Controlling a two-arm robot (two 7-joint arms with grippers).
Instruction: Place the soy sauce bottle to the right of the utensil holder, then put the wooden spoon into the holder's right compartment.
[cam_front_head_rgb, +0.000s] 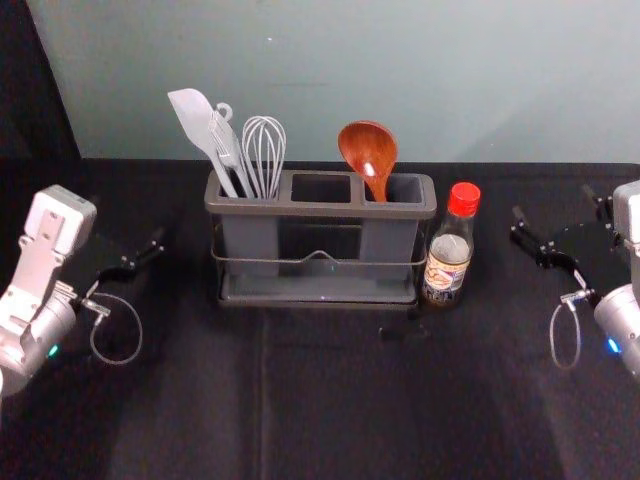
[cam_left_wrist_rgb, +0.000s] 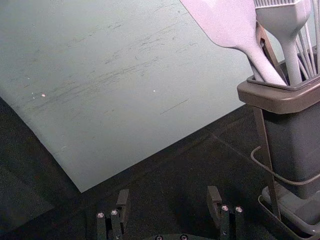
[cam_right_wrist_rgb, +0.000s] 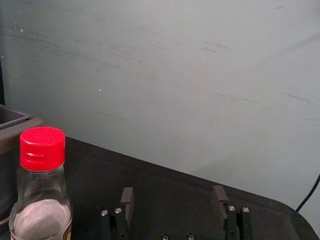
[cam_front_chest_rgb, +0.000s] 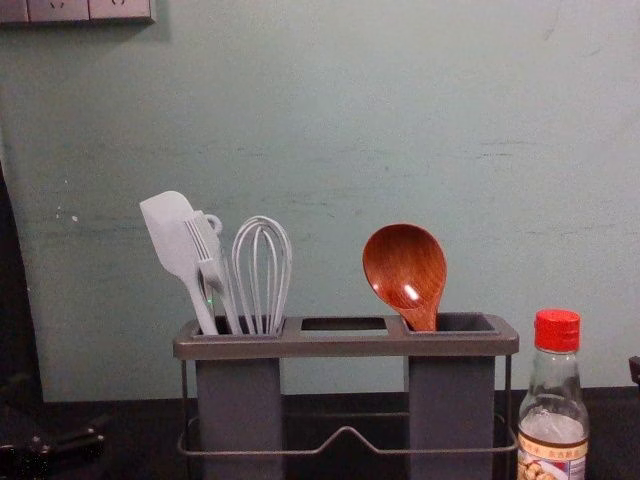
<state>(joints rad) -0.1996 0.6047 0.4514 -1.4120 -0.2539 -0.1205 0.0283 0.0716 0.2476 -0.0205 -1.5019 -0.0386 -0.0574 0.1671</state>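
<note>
A pale grey-green wall (cam_front_head_rgb: 500, 60) is seen behind a dark-covered table (cam_front_head_rgb: 180, 400). At nine o'clock from the utensil holder (cam_front_head_rgb: 320, 210), the left gripper (cam_front_head_rgb: 128, 222) is held well apart from it, fingers spread wide around nothing. In the holder's nine-o'clock compartment, a spatula (cam_front_head_rgb: 190, 118), a brush (cam_front_chest_rgb: 203, 243) and a whisk (cam_front_head_rgb: 264, 140) are stood. In its three-o'clock compartment the wooden spoon (cam_front_head_rgb: 368, 150) is seated, bowl up, tilted towards eleven o'clock. Just beside the holder, at three o'clock, the soy sauce bottle (cam_front_head_rgb: 447, 265) is stood upright. At two o'clock from the bottle, the right gripper (cam_front_head_rgb: 552, 202) is poised, its fingers parted widely, nothing gripped.
</note>
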